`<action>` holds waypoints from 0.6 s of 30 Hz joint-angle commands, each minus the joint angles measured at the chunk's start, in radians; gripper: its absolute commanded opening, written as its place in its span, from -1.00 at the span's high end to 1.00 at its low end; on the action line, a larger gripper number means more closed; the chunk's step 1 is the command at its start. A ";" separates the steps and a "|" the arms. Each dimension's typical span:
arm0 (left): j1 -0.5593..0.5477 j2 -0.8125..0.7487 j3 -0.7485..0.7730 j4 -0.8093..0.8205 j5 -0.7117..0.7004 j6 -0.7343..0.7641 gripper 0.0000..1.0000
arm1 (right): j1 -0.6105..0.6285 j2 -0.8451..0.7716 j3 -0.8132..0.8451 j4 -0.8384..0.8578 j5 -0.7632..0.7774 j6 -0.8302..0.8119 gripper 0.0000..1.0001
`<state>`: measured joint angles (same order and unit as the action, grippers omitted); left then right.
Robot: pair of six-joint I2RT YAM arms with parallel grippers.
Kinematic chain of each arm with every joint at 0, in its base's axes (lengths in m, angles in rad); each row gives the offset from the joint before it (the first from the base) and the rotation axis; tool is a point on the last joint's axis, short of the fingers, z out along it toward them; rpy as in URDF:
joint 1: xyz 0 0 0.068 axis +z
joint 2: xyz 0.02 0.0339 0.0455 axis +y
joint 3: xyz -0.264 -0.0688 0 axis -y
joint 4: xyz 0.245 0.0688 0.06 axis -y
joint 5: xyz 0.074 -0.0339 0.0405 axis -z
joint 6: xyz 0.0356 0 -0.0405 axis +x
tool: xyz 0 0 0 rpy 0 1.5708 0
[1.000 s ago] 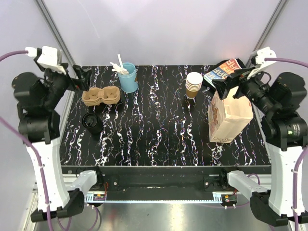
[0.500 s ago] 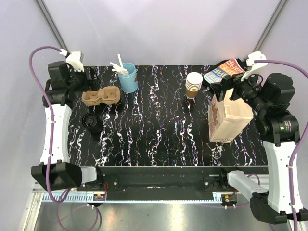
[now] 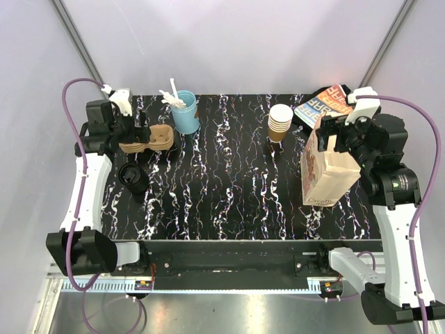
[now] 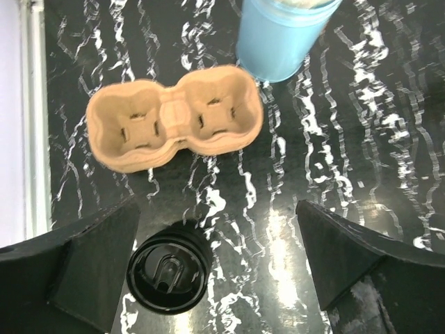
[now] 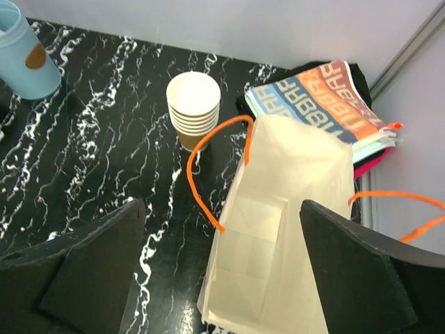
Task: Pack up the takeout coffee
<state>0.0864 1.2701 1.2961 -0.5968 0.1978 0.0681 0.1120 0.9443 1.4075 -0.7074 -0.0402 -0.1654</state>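
Two hands are wide open and empty; nothing is packed yet, so the approach is judged to be the step in hand. Far to the left of the paper bag [image 5: 278, 229], the left hand [image 4: 215, 209] hovers, pointing down at the bench [image 3: 222, 188]. The pulp cup tray [image 4: 174, 115] lies ahead of its fingers. The black-lidded coffee cup [image 4: 169, 278], taken to be the takeout coffee, stands upright near its left finger. The next move calls for centring on that cup, then lowering. The right hand [image 5: 221, 203] hangs tilted over the bag's open mouth, with no contact evident.
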 commanded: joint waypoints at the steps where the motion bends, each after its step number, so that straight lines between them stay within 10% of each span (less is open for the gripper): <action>1: -0.001 -0.017 -0.029 0.077 -0.066 0.032 -0.98 | -0.002 -0.048 -0.016 -0.026 0.008 -0.036 -0.93; 18: -0.010 0.120 -0.058 0.101 -0.162 0.039 -0.98 | -0.003 -0.090 0.089 -0.217 -0.180 -0.080 -0.78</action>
<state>0.0799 1.3388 1.2343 -0.5529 0.0998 0.0975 0.1120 0.8734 1.4048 -0.8780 -0.1253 -0.2298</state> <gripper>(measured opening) 0.987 0.893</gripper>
